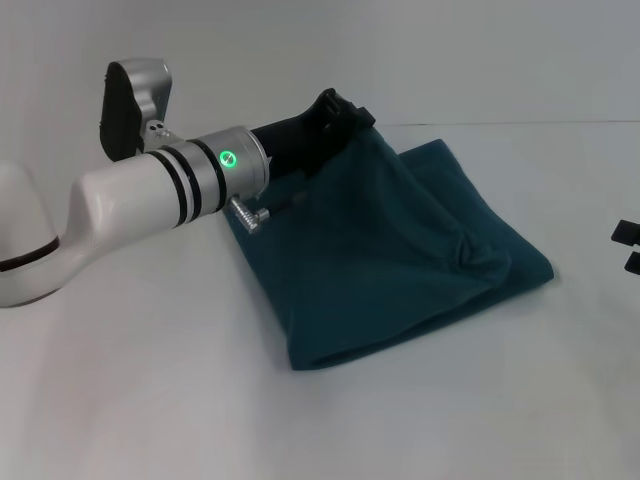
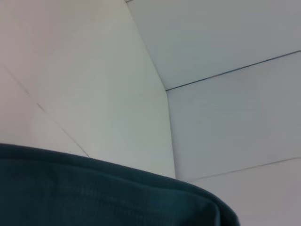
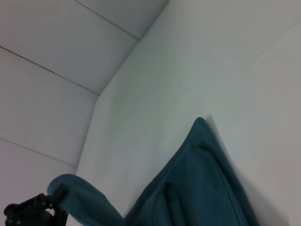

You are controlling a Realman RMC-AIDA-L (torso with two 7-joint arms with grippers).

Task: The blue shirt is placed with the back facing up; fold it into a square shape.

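— What colour is the blue shirt [image 1: 400, 260]?

— A deep teal-blue all over, plain — no print or stripe on the side that shows. The folds read darker, almost navy.

— And the table [image 1: 150, 400] under it?

— White, unpatterned, with thin dark seam lines where the wall panels [image 2: 225, 42] meet behind it; those panels are pale grey-white.

— The left arm [image 1: 130, 205]?

— Glossy white shell, black rings around a silver cuff, and a small green light [image 1: 227, 159] glowing on that cuff. The left gripper [image 1: 335, 108] is black against the teal cloth.

— Anything else dark?

— The right gripper [image 1: 628, 247], black at the edge.
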